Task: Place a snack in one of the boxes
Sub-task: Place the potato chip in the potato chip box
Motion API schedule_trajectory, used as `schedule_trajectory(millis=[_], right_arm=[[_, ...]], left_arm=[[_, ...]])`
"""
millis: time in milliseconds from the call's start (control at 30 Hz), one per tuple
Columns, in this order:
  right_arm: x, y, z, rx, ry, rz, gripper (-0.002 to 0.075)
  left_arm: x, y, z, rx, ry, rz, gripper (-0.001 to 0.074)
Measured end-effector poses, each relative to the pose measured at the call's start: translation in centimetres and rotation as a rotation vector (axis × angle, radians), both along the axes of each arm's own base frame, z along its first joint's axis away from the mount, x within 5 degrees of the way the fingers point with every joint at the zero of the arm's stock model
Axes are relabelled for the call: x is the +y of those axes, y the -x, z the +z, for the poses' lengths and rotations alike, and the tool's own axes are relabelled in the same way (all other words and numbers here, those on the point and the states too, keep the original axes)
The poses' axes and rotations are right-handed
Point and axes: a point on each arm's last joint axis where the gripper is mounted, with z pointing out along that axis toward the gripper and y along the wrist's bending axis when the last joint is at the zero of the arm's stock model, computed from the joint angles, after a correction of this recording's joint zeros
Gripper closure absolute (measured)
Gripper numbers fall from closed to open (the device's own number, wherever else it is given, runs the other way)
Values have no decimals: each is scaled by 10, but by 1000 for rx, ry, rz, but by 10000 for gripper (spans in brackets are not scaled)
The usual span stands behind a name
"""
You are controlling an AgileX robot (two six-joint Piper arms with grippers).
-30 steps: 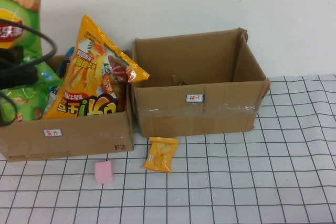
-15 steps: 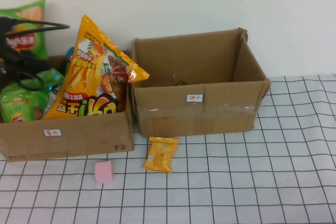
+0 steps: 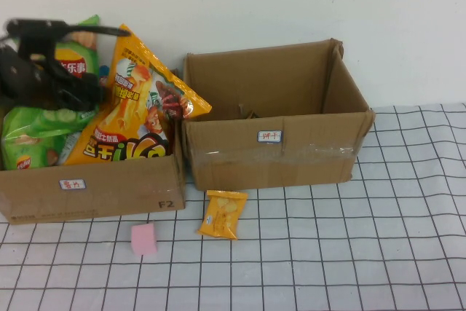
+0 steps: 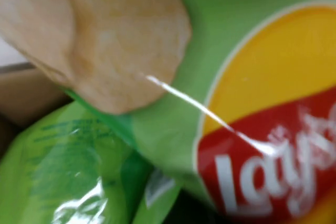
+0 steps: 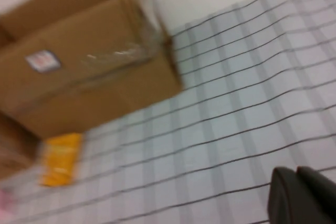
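Tabletop (image 3: 378, 253): flat white sheet with thin black lines that make squares.
Wall (image 3: 240, 5): plain white, behind both boxes.
Left pincer (image 3: 51, 60): black, up over the left box. Its fingers are blurry, so I cannot tell if they are open or closed.
Left box (image 3: 95, 187): brown cardboard, right under the left pincer, full of bags, with a small white label on the front.
Green chip bag (image 3: 76, 56): shiny and crinkly, touching the left pincer, in the left box. The left wrist view shows a yellow circle, a red band and a pale chip picture on it.
Orange chip bag (image 3: 138, 114): big and shiny, just beside the left pincer, leaning in the same box.
Right box (image 3: 273, 118): brown cardboard with tape, well apart from the left pincer.
Small orange packet (image 3: 223, 214): flat, on the tabletop in front of the boxes.
Pink block (image 3: 143, 239): small, near the packet.
Right pincer (image 5: 302, 195): black, closed, well above the tabletop, holding nothing.
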Motion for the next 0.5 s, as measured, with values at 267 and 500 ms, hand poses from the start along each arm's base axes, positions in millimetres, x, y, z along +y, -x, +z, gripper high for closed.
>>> schedule_trajectory(millis=[267,500], right_arm=[[14,1,7,26,-465,23,727],[12,0,10,-42,-362,34,727]], left_arm=[[14,61,99,-61,-69,-36,426],[17,154,125,-156,-67,-7,714]])
